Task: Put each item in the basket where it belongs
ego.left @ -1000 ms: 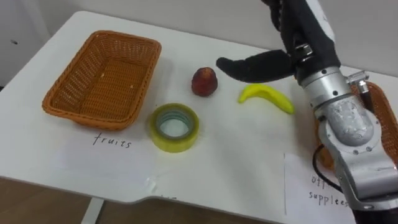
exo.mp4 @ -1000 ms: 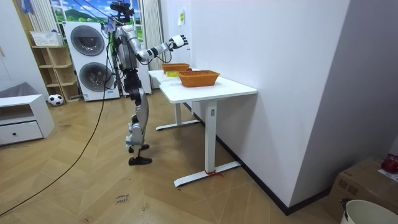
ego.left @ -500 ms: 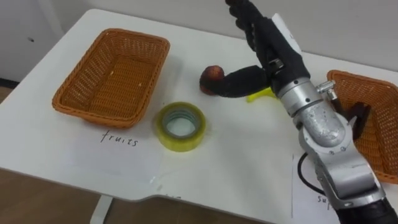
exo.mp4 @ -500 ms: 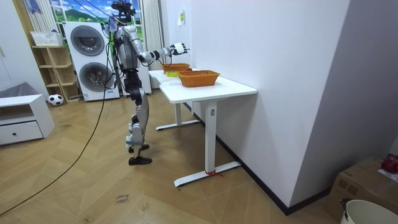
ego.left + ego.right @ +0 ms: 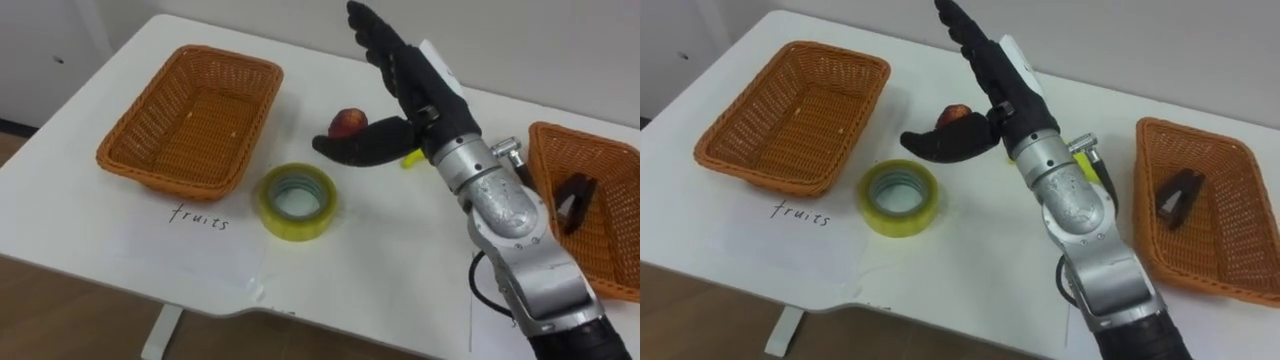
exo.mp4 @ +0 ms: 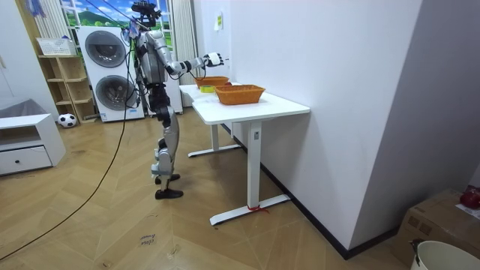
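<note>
As I looked down through the left eye view, my right hand [image 5: 425, 100] hung over the table [image 5: 380, 270] spread wide, fingers straight. Its thumb stretched well above the table, hiding part of the red fruit [image 5: 348, 122] from view. The fruit lay between the empty fruit basket [image 5: 215, 55] and the banana [image 5: 410, 158], with the tape roll [image 5: 295, 200] nearer me. In the right eye view, a black clip [image 5: 1175, 195] lay in the office basket [image 5: 1190, 127]. I judged the fruit light, round, smooth and easily bruised, best cupped gently round its middle, thumb opposite fingers. In the room view, I stood at the table's long side, right arm out over it.
</note>
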Available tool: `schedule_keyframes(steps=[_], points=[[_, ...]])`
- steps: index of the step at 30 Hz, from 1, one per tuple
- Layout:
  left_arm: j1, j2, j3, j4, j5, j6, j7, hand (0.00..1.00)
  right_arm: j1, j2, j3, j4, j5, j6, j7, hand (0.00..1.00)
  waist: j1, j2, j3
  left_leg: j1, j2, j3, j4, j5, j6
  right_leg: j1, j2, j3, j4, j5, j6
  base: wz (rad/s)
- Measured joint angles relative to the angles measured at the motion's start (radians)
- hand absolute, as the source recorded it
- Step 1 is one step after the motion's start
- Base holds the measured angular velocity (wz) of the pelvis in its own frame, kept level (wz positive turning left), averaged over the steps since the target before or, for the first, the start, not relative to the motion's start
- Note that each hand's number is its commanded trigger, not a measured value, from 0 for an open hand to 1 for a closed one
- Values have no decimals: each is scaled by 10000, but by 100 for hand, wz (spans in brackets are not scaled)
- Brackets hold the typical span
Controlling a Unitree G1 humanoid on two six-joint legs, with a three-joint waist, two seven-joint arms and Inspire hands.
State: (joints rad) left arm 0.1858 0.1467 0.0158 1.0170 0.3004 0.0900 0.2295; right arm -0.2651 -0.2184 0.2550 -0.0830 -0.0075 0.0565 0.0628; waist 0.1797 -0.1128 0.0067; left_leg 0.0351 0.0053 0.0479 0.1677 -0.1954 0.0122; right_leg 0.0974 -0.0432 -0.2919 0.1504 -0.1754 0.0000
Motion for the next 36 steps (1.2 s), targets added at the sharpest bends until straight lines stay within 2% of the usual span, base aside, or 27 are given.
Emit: schedule_keyframes(steps=[5,16,22,36], points=[[17,-3,1,-159,-8,90,69,0,0,291,3,393,-229,7,-77,0,72,44,30,-12,-4,-69,24,2,-1,0,-3,-89,-1,0,0,2],[-74,-27,-1,-163,-44,91,242,0,0,459,17,738,-728,5,-70,0,186,73,50,-65,-48,-261,11,7,0,-7,-41,-166,-14,-3,4,6],[-199,-164,-1,-268,-64,29,241,0,-171,491,88,1370,-1033,-10,-23,0,210,58,42,-69,-53,-298,7,11,4,-9,-61,-167,-26,-4,6,2],[-196,-141,-17,-271,-188,-88,218,0,-171,464,257,1566,-1167,-4,40,0,209,64,68,-100,-43,-274,15,26,2,-33,-55,-189,-15,-4,7,-1]])
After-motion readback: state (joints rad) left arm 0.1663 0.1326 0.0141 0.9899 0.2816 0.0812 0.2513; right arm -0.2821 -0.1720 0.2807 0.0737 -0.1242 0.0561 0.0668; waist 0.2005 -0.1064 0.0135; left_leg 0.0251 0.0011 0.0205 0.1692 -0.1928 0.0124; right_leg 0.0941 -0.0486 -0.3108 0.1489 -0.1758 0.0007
